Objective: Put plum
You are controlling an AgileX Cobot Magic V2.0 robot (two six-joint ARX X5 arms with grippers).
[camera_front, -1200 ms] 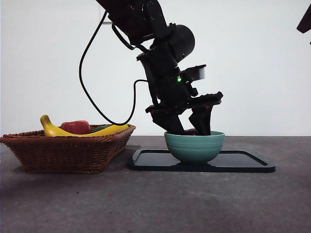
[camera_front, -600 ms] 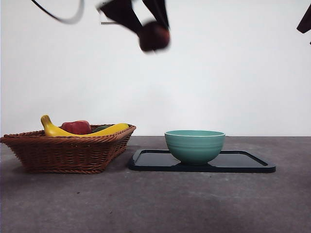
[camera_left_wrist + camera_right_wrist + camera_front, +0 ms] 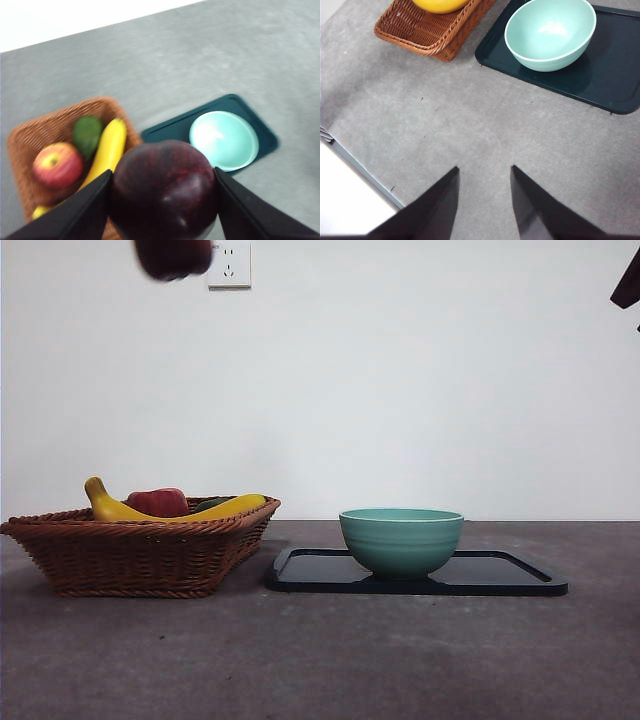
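The plum point(image 3: 164, 190), glossy dark maroon, is held between the jaws of my left gripper point(image 3: 162, 197), high above the table. In the front view only the plum point(image 3: 173, 257) shows as a dark blur at the top edge, above the wicker basket point(image 3: 140, 545). The teal bowl point(image 3: 401, 539) stands empty on a dark tray point(image 3: 500, 575). My right gripper point(image 3: 484, 200) hangs open high over bare table, nothing between its jaws; it shows as a black tip point(image 3: 628, 282) at the top right corner.
The basket point(image 3: 30, 145) holds a banana point(image 3: 175, 508), a red apple point(image 3: 156, 502) and a green fruit point(image 3: 87, 134). The bowl point(image 3: 550, 32) and tray point(image 3: 610, 75) lie right of the basket. A wall socket point(image 3: 229, 265) is on the back wall.
The left arm rose out of the bowl with the plum in its jaws, then carried it up and leftward, from above the bowl to above the basket. The bowl now stands empty.
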